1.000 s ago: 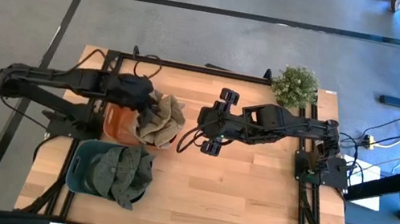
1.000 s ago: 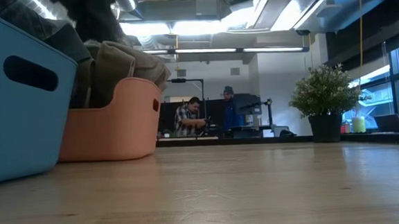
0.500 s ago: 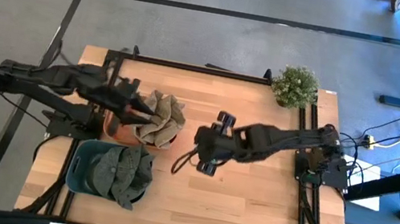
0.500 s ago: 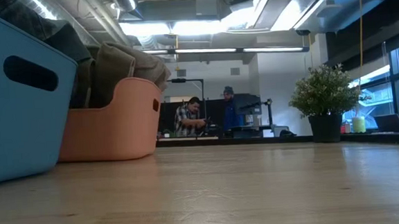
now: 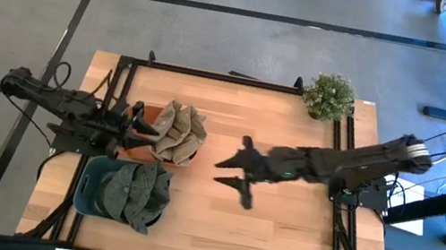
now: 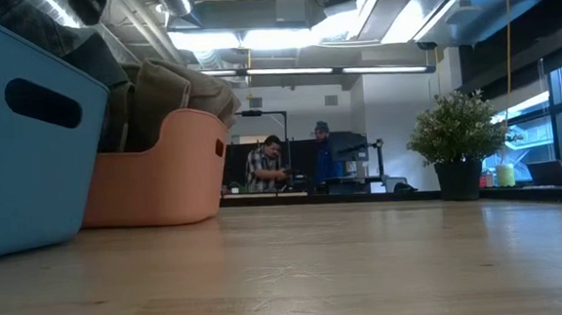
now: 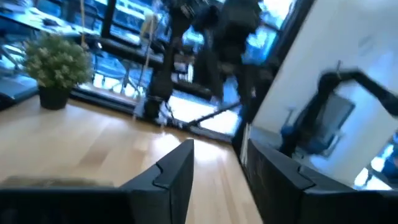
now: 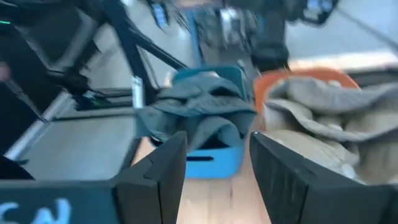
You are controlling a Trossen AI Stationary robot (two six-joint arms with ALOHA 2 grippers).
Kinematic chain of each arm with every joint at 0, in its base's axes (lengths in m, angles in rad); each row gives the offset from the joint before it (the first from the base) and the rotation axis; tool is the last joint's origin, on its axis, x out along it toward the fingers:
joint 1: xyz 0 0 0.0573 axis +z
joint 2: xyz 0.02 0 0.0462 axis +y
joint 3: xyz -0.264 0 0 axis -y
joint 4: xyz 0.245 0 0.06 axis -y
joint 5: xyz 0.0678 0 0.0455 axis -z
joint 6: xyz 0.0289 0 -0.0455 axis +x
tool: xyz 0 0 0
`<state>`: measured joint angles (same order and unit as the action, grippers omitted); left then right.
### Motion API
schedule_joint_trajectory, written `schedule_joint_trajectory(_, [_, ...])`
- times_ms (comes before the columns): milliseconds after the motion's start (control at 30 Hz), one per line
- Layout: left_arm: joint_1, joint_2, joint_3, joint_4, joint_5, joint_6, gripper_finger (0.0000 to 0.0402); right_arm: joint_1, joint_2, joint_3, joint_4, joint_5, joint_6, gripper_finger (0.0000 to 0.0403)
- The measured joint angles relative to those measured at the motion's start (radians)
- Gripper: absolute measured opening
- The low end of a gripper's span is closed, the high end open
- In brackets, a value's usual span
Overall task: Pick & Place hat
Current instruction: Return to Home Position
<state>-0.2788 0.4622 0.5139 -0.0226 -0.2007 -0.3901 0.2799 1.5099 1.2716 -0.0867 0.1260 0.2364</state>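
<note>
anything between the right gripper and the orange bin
Nothing; in the high view only bare wooden tabletop lies between the right gripper and the orange bin.

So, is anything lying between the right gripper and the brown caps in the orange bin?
Nothing visible. In the high view only bare table separates the open right gripper from the brown caps, which are piled in the orange bin. The left gripper sits at the bin's other side, out of that line.

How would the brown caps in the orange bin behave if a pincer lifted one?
Probably floppy: the brown caps sag in folds over the rim of the orange bin. Likely light, thin cloth. Heaped together, one may drag another.
</note>
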Motion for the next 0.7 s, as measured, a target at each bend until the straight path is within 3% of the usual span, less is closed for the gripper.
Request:
schedule_joint_trajectory(267, [-0.069, -0.113, -0.001, -0.117, -0.116, 0.053, 0.0147, 0.065, -0.299, -0.427, 0.395, -0.007, -0.089, 0.0177])
schedule_joint_trajectory(400, [-0.089, -0.147, 0.000, -0.154, -0.182, 0.065, 0.0146, 0.066, -0.413, -0.585, 0.444, 0.109, -0.056, 0.0177])
schedule_joint_trajectory(533, [-0.095, -0.135, -0.034, -0.083, -0.142, 0.121, 0.0144, 0.065, -0.495, -0.690, 0.452, 0.243, -0.028, 0.0177])
schedule_joint_trajectory(700, [-0.093, -0.128, -0.188, 0.137, -0.040, 0.119, 0.0144, 0.063, -0.554, -0.811, 0.568, 0.216, -0.013, 0.0177])
